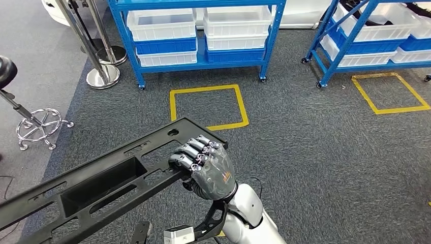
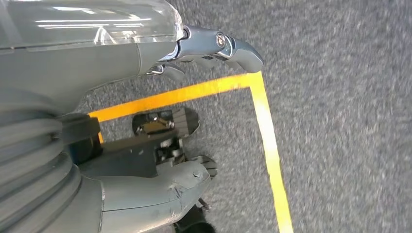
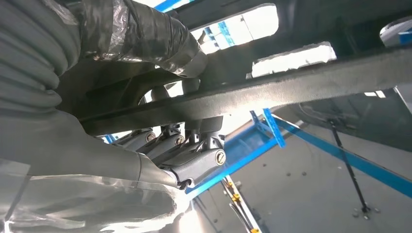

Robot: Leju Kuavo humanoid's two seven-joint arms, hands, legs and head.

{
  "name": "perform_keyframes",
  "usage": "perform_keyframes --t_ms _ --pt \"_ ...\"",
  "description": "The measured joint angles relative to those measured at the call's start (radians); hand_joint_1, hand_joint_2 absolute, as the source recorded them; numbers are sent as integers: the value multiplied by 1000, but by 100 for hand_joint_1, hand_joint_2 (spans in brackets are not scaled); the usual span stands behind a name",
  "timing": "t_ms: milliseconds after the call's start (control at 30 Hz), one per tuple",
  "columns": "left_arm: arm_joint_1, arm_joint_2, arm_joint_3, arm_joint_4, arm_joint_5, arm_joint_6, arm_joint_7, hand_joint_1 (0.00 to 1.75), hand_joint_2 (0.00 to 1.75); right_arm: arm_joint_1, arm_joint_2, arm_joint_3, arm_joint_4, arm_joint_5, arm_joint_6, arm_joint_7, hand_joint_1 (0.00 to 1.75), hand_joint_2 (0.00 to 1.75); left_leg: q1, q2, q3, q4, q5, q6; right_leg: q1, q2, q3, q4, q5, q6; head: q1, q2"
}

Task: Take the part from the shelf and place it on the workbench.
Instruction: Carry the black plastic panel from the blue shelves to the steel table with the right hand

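Long black slotted part (image 1: 101, 183) is held near one end by the right hand (image 1: 206, 170), fingers curled over its edge; the grip is confirmed in the right wrist view, where fingers (image 3: 194, 160) are wrapped round a bar of the part (image 3: 301, 82). The part is carried above the grey carpet floor (image 1: 315, 152), tilted, its far end running off toward the robot's left. The left hand (image 2: 145, 141) is seen hanging over the floor and a yellow tape line (image 2: 262, 126); fingers apart, nothing held.

Blue shelf racks (image 1: 198, 56) with white bins (image 1: 162, 25) are seen ahead. No bench is in sight.

Risks, as judged:
- Single off-centre grip; the long free end could sag or twist out of the fingers.
- Free end could be struck against a rack, the chrome stool (image 1: 38, 124) or stanchion bases (image 1: 101, 76) during a turn.
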Motion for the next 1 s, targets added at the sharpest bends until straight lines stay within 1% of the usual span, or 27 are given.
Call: perform_keyframes --t_ms 33,67,100,133,167,200,233,300,333,367,400,467,500,533,567,600,633,667,700,733,767,800,833,867,900,967,1000 --pt "2 0 0 0 0 0 -1 0 175 0 -6 1 0 -2 0 3 175 175 0 6 -5 3 2 0 -2 0 -9 31 -7 2 0 0" --pt "4 0 0 0 0 0 -1 0 175 0 -11 3 0 -2 0 4 175 175 -1 12 -9 7 2 -1 -4 -2 1 24 4 3 0 0" --pt "6 0 -1 0 -1 0 -2 0 175 0 -15 4 0 -3 0 6 175 175 -1 19 -11 11 1 -2 -5 -5 30 -19 30 3 0 0" --pt "6 -1 -2 0 -2 0 -2 0 175 0 -18 7 0 -4 0 7 175 175 -1 26 -12 14 0 -5 -5 -19 69 -86 59 0 0 0" --pt "7 -1 -3 0 -3 0 -3 0 175 -1 -19 10 0 -4 0 8 175 175 -4 32 -14 18 -2 -8 -1 -36 104 -148 78 -3 0 0" --pt "8 -1 -5 0 -5 0 -3 0 175 -1 -21 13 0 -5 0 8 175 175 -6 38 -16 22 -4 -13 2 -50 128 -196 89 -8 0 0" --pt "9 -1 -6 0 -8 0 -3 0 175 0 -21 15 -1 -5 0 8 175 175 -9 45 -18 24 -5 -19 6 -58 138 -221 90 -14 0 0" --pt "10 -2 -11 0 -13 0 -1 0 175 3 -23 18 -1 -2 0 7 175 175 -11 62 -19 25 -5 -29 9 -46 135 -229 90 -25 -1 0" --pt "11 -1 -13 0 -16 0 0 0 175 5 -24 18 -2 -1 0 7 175 175 -10 63 -19 28 -10 -35 8 -37 134 -233 93 -31 0 0" --pt "11 -1 -16 0 -17 -1 0 0 175 7 -24 18 -3 -1 0 6 175 175 -8 52 -24 40 -22 -41 5 -28 133 -236 97 -39 -1 0" --pt "13 -1 -19 0 -18 -1 0 0 175 8 -25 18 -3 -1 0 4 175 175 -6 34 -36 70 -45 -46 3 -20 133 -240 101 -45 0 0" --pt "18 -1 -22 0 -18 -1 1 0 175 9 -25 18 -4 -1 0 2 175 175 -3 -6 -89 189 -111 -52 2 -2 130 -242 106 -53 -1 0" --pt "21 -1 -23 0 -18 -1 1 0 175 11 -25 18 -4 -1 0 1 175 175 -2 -14 -119 256 -137 -53 2 9 128 -242 107 -55 -1 0" --pt "24 0 -24 0 -18 -1 1 0 175 13 -26 18 -3 -1 0 1 175 175 -2 -17 -140 301 -146 -54 3 20 127 -241 108 -56 -1 0" --pt "26 0 -24 0 -18 -1 1 0 175 14 -26 18 -3 -2 0 1 175 175 -2 -19 -146 311 -136 -53 5 32 127 -239 109 -56 -1 0" --pt "27 1 -25 0 -19 -1 1 0 175 15 -27 18 -3 -2 0 -1 175 175 -2 -21 -132 280 -107 -50 5 44 127 -238 109 -56 -1 0" --pt "26 2 -26 0 -19 -1 1 0 175 16 -27 18 -4 -2 0 -3 175 175 -2 -30 -105 219 -67 -46 6 56 127 -236 109 -55 -1 0" --pt "25 4 -27 0 -19 0 1 0 175 16 -27 18 -6 -2 0 -5 175 175 -2 -50 -75 152 -35 -40 7 67 126 -233 109 -54 -1 0" --pt "23 6 -28 0 -18 0 0 0 175 16 -27 18 -7 -3 0 -8 175 175 -2 -70 -50 93 -12 -35 8 77 123 -230 110 -51 0 0" --pt "21 8 -29 0 -15 0 -1 0 175 15 -27 18 -10 -4 0 -9 175 175 -2 -86 -35 56 -3 -31 7 86 118 -228 112 -47 0 0" --pt "19 10 -29 0 -13 0 -2 0 175 15 -27 18 -12 -6 0 -9 175 175 -3 -94 -30 40 -4 -28 5 95 113 -227 116 -40 0 0" --pt "17 10 -30 0 -10 0 -3 0 175 15 -27 18 -15 -8 0 -10 175 175 -4 -88 -29 33 -2 -26 3 104 108 -228 120 -33 -1 0" --pt "15 11 -30 0 -8 0 -4 0 175 14 -28 18 -19 -9 0 -9 175 175 -2 -78 -28 28 2 -22 2 105 104 -228 122 -26 -1 0" --pt "14 11 -31 0 -7 0 -6 0 175 13 -28 18 -23 -9 0 -9 175 175 0 -68 -26 21 7 -16 3 94 100 -222 117 -20 0 0" --pt "13 11 -31 0 -6 0 -8 0 175 12 -29 18 -27 -9 0 -8 175 175 3 -57 -24 14 12 -10 5 74 90 -202 101 -14 1 0" --pt "13 12 -31 0 -4 0 -11 0 175 8 -30 18 -32 -11 0 -6 175 175 4 -32 -23 8 16 -4 4 29 43 -102 42 -4 4 0" --pt "14 13 -31 0 -3 0 -12 0 175 8 -31 18 -33 -12 0 -5 175 175 4 -19 -24 8 16 -2 0 19 12 -36 11 1 4 0"
